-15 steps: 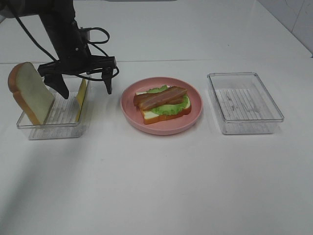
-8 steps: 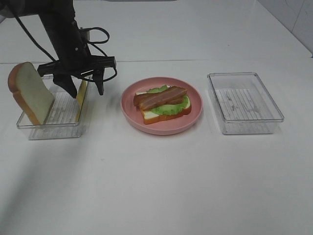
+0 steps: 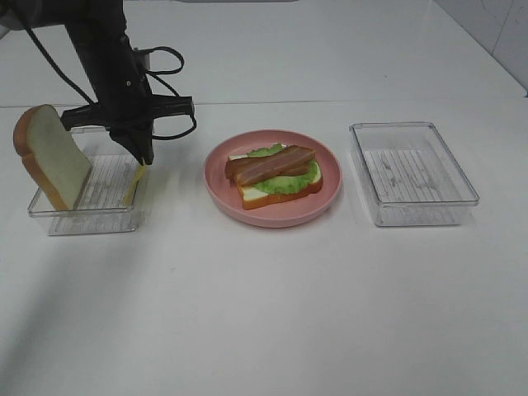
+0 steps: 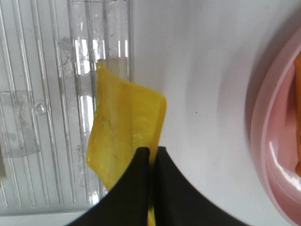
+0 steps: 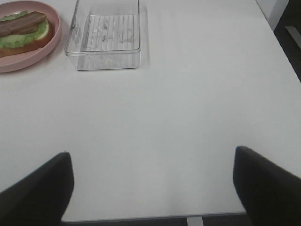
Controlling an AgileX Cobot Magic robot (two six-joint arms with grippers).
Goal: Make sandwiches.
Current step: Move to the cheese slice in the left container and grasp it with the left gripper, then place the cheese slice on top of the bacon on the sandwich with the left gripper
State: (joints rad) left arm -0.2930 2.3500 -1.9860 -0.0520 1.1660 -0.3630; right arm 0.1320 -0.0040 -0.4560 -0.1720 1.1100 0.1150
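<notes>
As I watch the left gripper (image 4: 151, 154): jaws just pinched closed on cheese slice (image 4: 126, 123) in left tray (image 3: 82, 223).
Right gripper (image 5: 151, 153): idle, spread wide.
Sandwich (image 3: 276, 171): cheese goes next, I reckon.

One round pink plate (image 3: 272, 216) is sitting at the centre of the high view. Two clear plastic trays are flanking it: a left tray (image 3: 82, 221) and a right tray (image 3: 417, 216). Two white bread slices are showing: a lower slice (image 3: 252, 195) on the plate and a standing slice (image 3: 51, 157) in the left tray. One green lettuce leaf (image 3: 285, 186) and two bacon strips (image 3: 272, 163) are lying on the plate. One yellow cheese slice (image 4: 127, 132) is showing left of the plate.
</notes>
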